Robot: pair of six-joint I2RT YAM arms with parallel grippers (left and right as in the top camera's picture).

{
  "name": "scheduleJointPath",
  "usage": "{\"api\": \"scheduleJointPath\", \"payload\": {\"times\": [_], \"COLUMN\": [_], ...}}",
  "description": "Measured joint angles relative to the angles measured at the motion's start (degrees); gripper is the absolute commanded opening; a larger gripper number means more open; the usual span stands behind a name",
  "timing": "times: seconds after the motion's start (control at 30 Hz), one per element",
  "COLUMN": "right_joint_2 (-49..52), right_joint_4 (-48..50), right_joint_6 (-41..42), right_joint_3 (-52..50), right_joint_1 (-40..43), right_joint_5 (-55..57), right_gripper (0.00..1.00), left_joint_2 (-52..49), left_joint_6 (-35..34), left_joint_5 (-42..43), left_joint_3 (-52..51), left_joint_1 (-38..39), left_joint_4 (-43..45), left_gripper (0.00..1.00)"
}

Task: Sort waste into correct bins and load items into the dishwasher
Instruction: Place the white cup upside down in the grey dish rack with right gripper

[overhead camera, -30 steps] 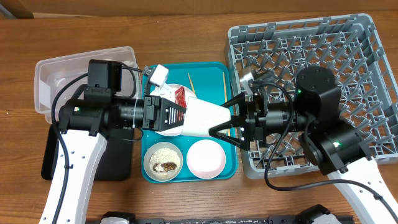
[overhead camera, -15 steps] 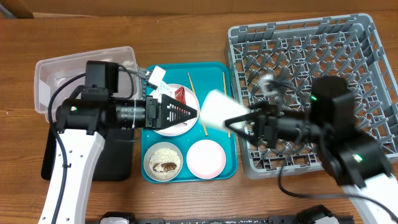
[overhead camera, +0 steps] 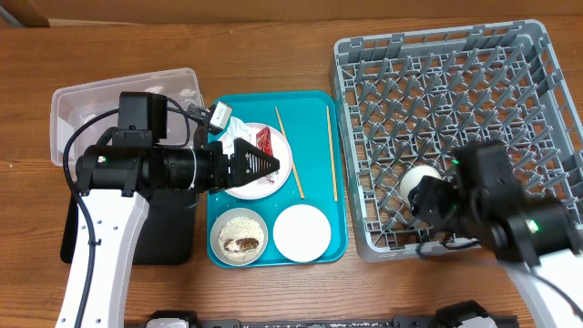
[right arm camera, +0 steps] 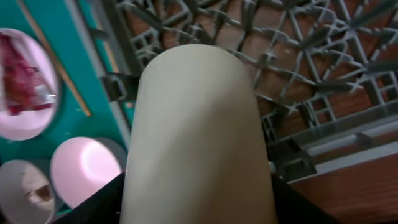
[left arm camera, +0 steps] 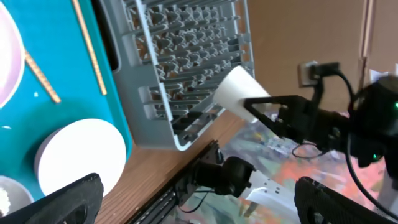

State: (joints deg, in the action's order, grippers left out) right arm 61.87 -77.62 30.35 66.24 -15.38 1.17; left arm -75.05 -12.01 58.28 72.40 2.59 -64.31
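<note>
Right gripper [overhead camera: 426, 194] holds white cup [overhead camera: 417, 179], prob. just above rack [overhead camera: 455, 82] pegs.

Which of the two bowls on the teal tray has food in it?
The white bowl holds rice and brown scraps; the pink bowl beside it is empty.

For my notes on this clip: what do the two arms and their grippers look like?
Both arms share one build: black cylindrical joints on white lower links, each with a small green light. The left arm carries looping black cables along its upper part. The left gripper and right gripper have black, tapered, triangular fingers. The right arm is blurred overhead.
</note>
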Motion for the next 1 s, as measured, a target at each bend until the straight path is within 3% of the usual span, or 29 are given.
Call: {"api": "scheduleJointPath", "payload": {"times": [0.3, 0.47, 0.6, 0.8, 0.9, 1.0], "right_joint_2": [13.7, 16.3, 16.6, 16.6, 16.5, 15.0], "right_joint_4": [3.3, 5.1, 3.1, 1.9, 3.0, 5.8], "right_joint_6": [0.0, -0.6, -0.5, -0.7, -1.0, -1.2], "right_joint_3": [0.0, 0.0, 0.0, 4.2, 8.6, 12.2], "right_joint_1": [0.0, 0.0, 0.0, -0.1, -0.5, -1.2], "right_joint_5": [2.8, 3.2, 3.0, 1.0, -0.2, -2.6], "right_gripper": [0.6, 0.86, 0.96, 0.96, 0.96, 0.96], "left_joint_2": [0.0, 0.0, 0.0, 0.0, 0.0, 0.0], "left_joint_6": [0.0, 0.1, 0.2, 0.9, 1.4, 0.0], "left_joint_5": [-3.6, -5.7, -6.7, -8.5, -13.4, -23.2], "left_joint_3": [0.0, 0.0, 0.0, 0.0, 0.0, 0.0], "left_joint_1": [0.0, 0.0, 0.0, 2.0, 5.7, 12.3], "left_joint_4": [-1.8, -3.4, -4.5, -3.9, -3.8, -3.8], "left_gripper": [1.0, 1.0, 0.97, 0.85, 0.76, 0.76]}}
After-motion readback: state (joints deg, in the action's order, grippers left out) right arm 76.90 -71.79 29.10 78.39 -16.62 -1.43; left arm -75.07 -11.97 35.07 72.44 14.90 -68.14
